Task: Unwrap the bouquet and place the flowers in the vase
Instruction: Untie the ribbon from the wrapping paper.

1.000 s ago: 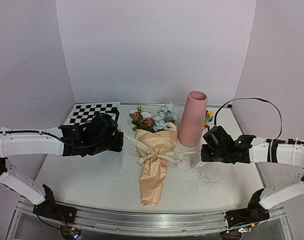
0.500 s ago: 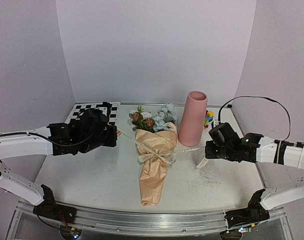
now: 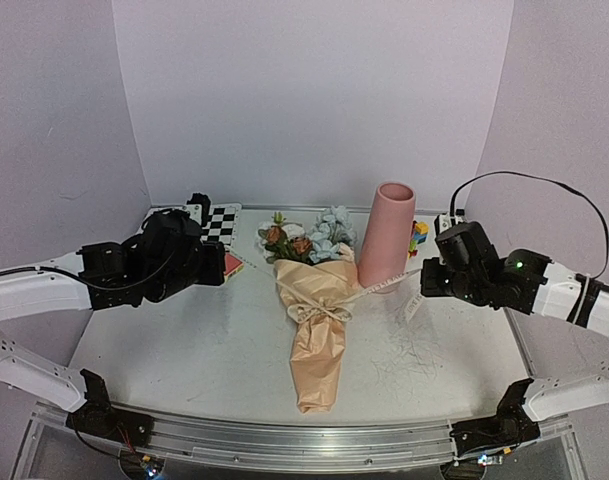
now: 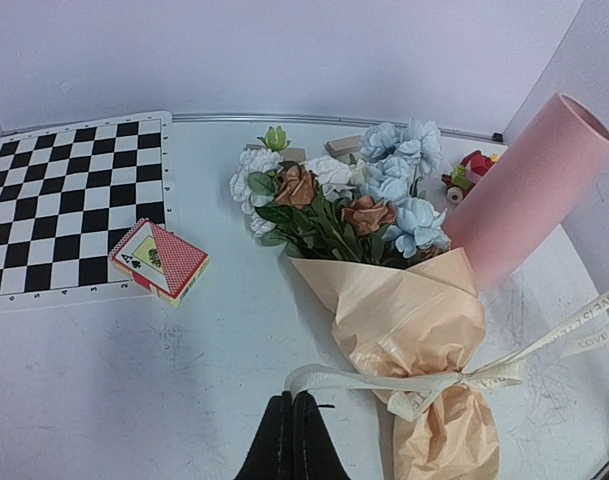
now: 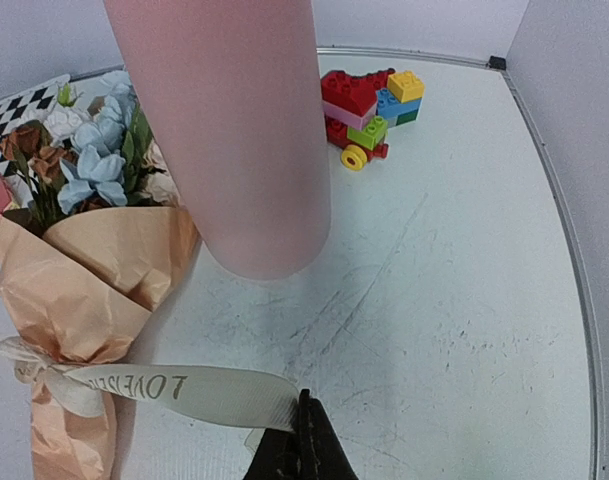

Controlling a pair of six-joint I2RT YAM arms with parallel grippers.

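The bouquet (image 3: 319,310) lies on its side in the middle of the table (image 3: 174,350). The flowers (image 3: 309,238) point to the far side and the narrow tail of the paper (image 4: 414,310) points to the near edge. The paper is closed around the stems, and the ribbon (image 5: 184,385) is knotted round its waist. The vase (image 3: 386,240) stands upright just to the right of the blooms, close beside the upper edge of the wrap.

The right gripper (image 5: 302,400) is to the right of the bouquet and near the foot of the vase. Its jaws are clamped on one printed end of the ribbon. From there the ribbon runs in a straight, raised line leftward to the knot.

The left gripper (image 4: 290,402) is to the left of the bouquet, well apart from the paper, with its jaws pressed together. In its wrist view the ribbon's other end is held between the fingertips. In the top view the ribbon shows reaching from the bouquet to this gripper.

A checkerboard mat (image 4: 64,200) lies at the far left with a red card box (image 4: 159,262) at its near right corner. Toy blocks (image 5: 369,105) sit behind the vase on the far right.
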